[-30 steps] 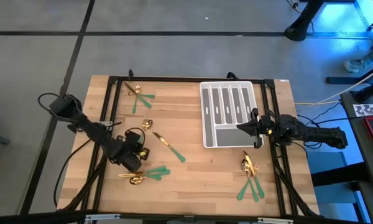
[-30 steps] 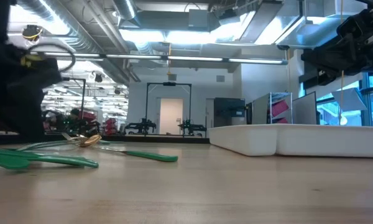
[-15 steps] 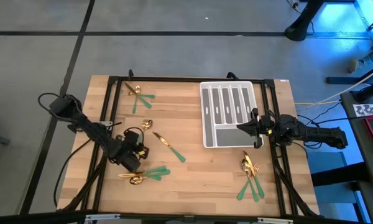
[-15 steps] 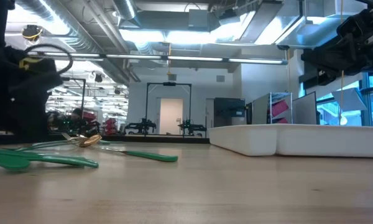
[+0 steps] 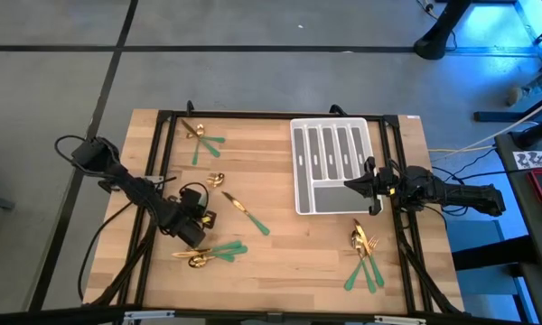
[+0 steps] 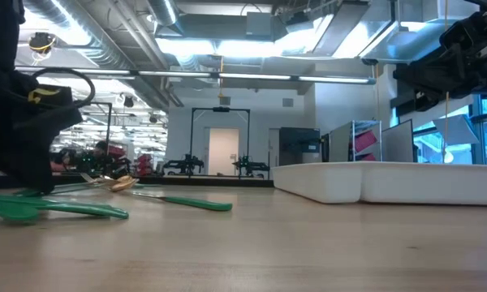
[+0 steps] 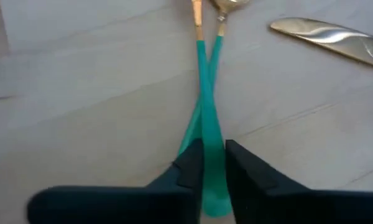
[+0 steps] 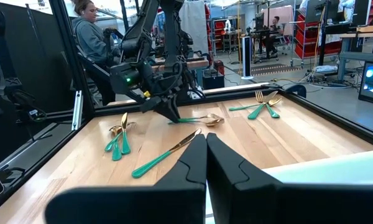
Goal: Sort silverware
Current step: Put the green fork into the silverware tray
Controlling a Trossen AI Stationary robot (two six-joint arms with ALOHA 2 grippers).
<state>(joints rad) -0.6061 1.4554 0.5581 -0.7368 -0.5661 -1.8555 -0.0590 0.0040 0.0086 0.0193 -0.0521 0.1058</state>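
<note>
Silverware with gold heads and green handles lies in groups on the wooden table (image 5: 280,262). Two pieces (image 7: 206,93) cross each other left of the middle, their heads (image 5: 215,179) pointing toward the far edge. My left gripper (image 5: 191,224) is down at their handle ends, shut on one handle. A knife (image 5: 245,213) lies just right of them. The grey-white slotted tray (image 5: 331,162) stands at the far right. Beside its right rim my right gripper (image 5: 372,187) hovers level, shut and holding nothing. My left gripper pinches one green handle near its wide free end (image 7: 214,177) between its two fingers, one on each side of it. The fingers (image 8: 171,112) slant down from the table's left. The piece lies flat on the table, crossing the second handle (image 7: 186,140).
A pile of silverware (image 5: 212,254) lies close to the near side of my left gripper. Another pile (image 5: 366,257) is at the near right, and a group of three at the far left. A black frame (image 5: 163,162) runs along the table's edges. People are in the room beyond (image 8: 90,31).
My left gripper has come down a little onto the crossed green handles. The rest of the silverware and my right gripper have stayed where they were.
</note>
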